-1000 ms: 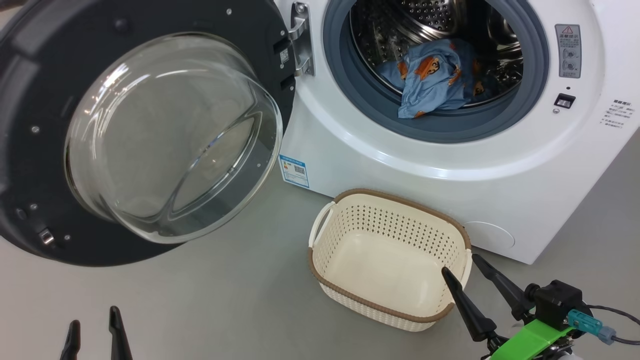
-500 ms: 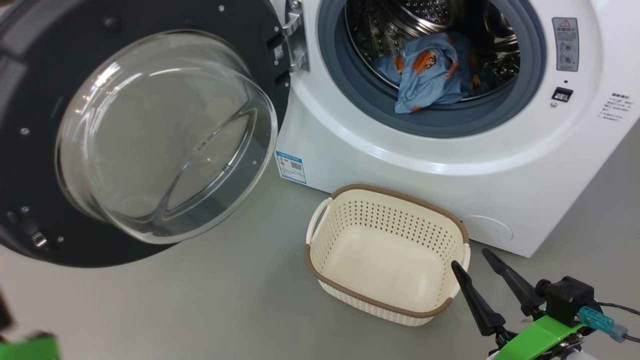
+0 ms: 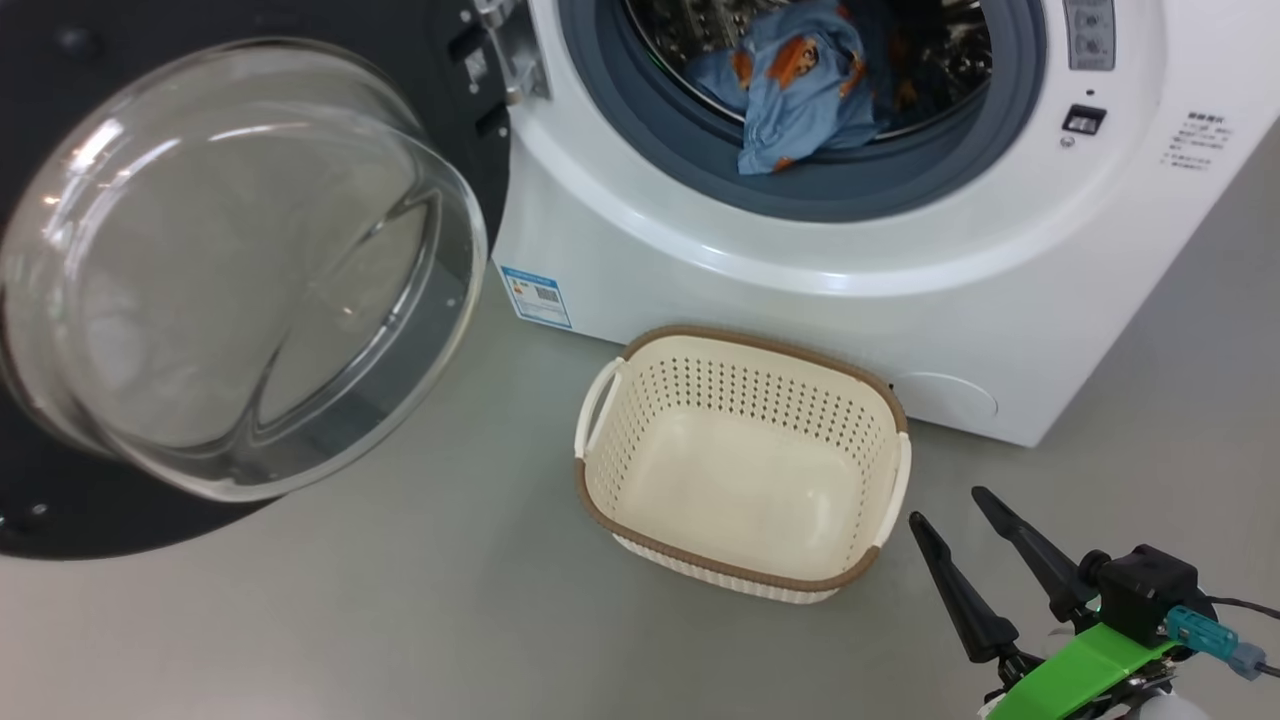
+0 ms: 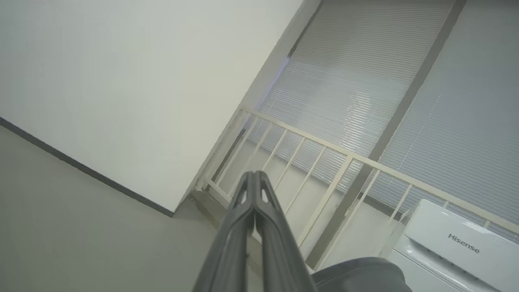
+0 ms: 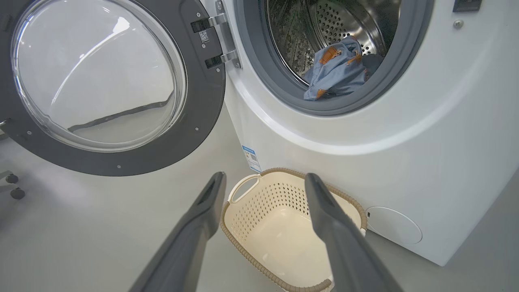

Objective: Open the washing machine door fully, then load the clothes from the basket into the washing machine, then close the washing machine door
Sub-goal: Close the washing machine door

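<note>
Saw the clothes (image 3: pixel 790 90) in the washing machine (image 3: pixel 800 290) at the gasket lip, the basket (image 3: pixel 760 340) empty. Saw left gripper (image 4: pixel 254 175) pinched shut, right gripper (image 3: pixel 948 505) wide, both empty. Needed a push on the far rim of the washing machine door (image 3: pixel 240 270), cloth clear.

The smooth pale grey floor (image 3: pixel 450 620) carries the white washing machine (image 3: pixel 800 310). The cream basket (image 3: pixel 750 395) stands upright on the floor just in front of the machine's lower front.
</note>
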`<state>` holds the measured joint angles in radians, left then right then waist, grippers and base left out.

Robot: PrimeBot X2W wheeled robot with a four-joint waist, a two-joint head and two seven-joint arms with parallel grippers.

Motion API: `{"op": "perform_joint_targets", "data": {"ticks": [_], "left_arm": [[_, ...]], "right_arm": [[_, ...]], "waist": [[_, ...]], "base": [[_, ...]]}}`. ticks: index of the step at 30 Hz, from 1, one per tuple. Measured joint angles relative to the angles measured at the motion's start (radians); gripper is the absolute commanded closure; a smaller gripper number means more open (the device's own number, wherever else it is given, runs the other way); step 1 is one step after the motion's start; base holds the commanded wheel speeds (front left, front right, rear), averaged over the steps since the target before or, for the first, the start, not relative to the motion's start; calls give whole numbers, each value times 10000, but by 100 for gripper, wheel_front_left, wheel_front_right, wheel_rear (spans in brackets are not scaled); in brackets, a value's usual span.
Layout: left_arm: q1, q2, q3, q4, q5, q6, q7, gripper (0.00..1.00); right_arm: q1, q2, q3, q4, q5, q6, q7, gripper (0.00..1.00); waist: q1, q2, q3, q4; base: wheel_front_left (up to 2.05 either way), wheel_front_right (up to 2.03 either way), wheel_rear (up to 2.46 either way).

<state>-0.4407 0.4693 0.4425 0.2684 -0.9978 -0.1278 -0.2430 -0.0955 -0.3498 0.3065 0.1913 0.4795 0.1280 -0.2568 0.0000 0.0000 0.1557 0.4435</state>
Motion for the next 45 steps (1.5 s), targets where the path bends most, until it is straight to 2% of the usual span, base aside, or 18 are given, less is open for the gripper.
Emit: {"op": "perform_joint_targets", "data": {"ticks": [3, 7, 10, 16, 22, 32, 39, 45], "left_arm": [[-631, 539, -10, 1174, -1206, 0, 654, 100], [-1199, 1189, -169, 2410, -2702, 0, 2393, 100], [-1477, 1473, -380, 3219, -3344, 0, 3588, 100], [-1853, 1988, -966, 4579, -3843, 0, 5645, 100], [-2023, 2073, -1534, 5166, -4057, 0, 7110, 100], [-1986, 2169, -1914, 4892, -4266, 15, 8565, 100], [-1388, 2309, -2213, 3459, -4719, 48, 9890, 100], [-565, 1845, -2677, 2023, -5227, 42, 11097, 100]], "right_arm": [[-48, -48, 6, -33, -21, 0, 0, 0], [-108, -125, 10, -77, -27, 0, 0, 0], [-113, -169, 12, -81, -27, 0, 0, 0], [-129, -213, 52, -81, -27, 0, 0, 0], [-207, -280, 88, -75, -27, 0, 0, 0], [-312, -293, 107, -52, -25, 0, 0, 0], [-308, -259, 61, -23, -27, 0, 0, 0], [-244, -222, 0, -17, -25, 0, 0, 0]], "waist": [[0, 0, 190, -116], [0, 0, 386, -243], [0, 0, 488, -281], [0, 0, 587, -294], [0, 0, 663, -325], [0, 0, 539, -370], [0, 0, 373, -339], [0, 0, 161, -331]], "base": [[0, 0, 0], [0, 0, 0], [0, 0, 0], [0, 0, 0], [0, 0, 0], [0, 0, 0], [0, 0, 0], [0, 0, 0]]}}
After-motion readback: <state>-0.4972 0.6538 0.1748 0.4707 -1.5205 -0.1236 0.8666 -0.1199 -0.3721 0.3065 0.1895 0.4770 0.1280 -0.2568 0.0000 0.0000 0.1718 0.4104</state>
